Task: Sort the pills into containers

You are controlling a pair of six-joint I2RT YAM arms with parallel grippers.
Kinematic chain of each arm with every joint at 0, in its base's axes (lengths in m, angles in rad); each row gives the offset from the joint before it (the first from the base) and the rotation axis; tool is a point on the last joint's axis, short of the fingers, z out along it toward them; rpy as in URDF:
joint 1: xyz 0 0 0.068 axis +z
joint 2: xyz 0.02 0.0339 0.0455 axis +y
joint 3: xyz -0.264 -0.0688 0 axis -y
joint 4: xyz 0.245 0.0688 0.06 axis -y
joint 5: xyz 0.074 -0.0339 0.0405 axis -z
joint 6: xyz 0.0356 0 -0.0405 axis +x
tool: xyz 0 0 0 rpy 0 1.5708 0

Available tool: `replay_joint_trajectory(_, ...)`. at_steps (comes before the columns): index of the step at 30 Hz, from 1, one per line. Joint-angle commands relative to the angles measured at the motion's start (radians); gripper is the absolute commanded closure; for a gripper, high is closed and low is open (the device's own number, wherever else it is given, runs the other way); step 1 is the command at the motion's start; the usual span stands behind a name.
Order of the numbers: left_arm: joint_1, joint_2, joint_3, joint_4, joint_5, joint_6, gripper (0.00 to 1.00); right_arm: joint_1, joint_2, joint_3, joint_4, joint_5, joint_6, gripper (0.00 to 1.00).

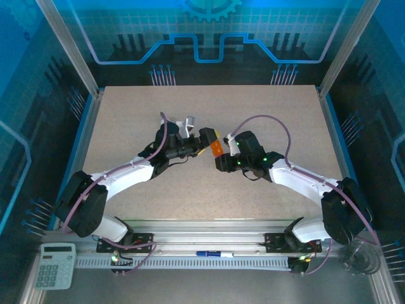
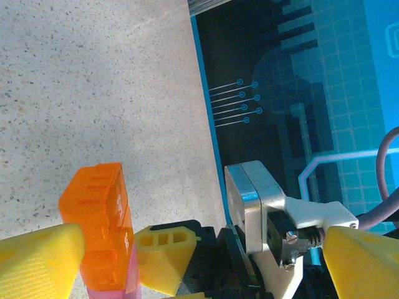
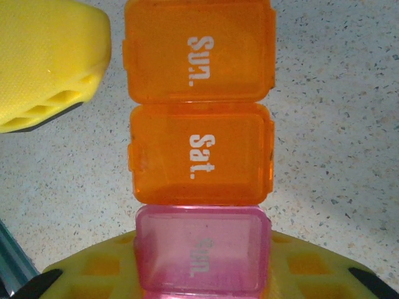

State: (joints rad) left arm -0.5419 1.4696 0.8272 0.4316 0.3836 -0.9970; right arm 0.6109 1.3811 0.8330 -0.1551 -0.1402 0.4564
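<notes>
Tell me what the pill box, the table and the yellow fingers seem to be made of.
The pill box: translucent plastic, glossy, orange and pink; light passes through the lids.
The table: probably a matte stone-look laminate or composite; fine dark flecks on beige.
The fingers: yellow plastic, matte, maybe printed; grainy surface with moulded hollows.
</notes>
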Motion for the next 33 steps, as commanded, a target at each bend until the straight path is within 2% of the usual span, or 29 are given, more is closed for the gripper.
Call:
replay_joint_trajectory(1, -0.012, 0.017, 0.002, 0.032, 0.014, -0.02, 0.01, -0.014, 0.009, -0.002, 0.026, -0.018, 0.012, 0.77)
replay_joint_trajectory(33, -0.05, 0.049, 0.071, 0.032, 0.005, -0.024, 0.01, -0.014, 0.022, -0.044, 0.056, -0.039, 0.03, 0.77)
